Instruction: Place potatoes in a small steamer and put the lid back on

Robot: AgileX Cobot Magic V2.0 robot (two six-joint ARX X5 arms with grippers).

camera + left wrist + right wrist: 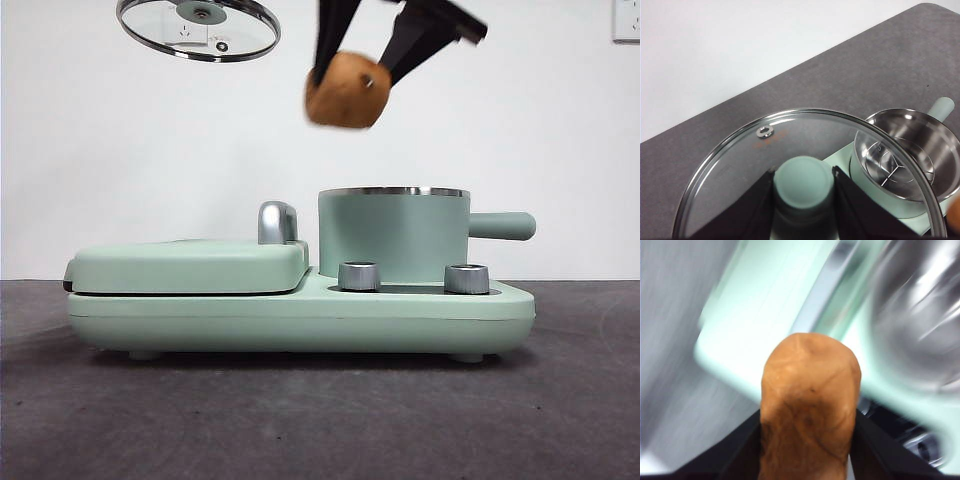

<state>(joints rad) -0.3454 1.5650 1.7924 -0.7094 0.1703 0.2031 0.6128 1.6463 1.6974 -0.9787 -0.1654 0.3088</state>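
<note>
The right tool point(362, 72) grips an orange-brown potato point(346, 90) between its two black jaws, holding it in the air above the open small steamer point(393, 233) and slightly toward the griddle side. The left tool point(803, 182) is clamped on the mint-green knob point(803, 181) of the glass lid point(198, 27), which hangs high over the flat griddle cover point(190, 266), well clear of the pot. The steamer, mint-green with a steel rim and a stubby side handle point(501, 225), sits uncovered on the appliance base point(300, 320) behind two chrome dials point(360, 276); the left wrist view shows a metal rack point(897, 162) inside it. The appliance stands on a dark grey tabletop point(320, 420). The right wrist view is blurred around the potato.
</note>
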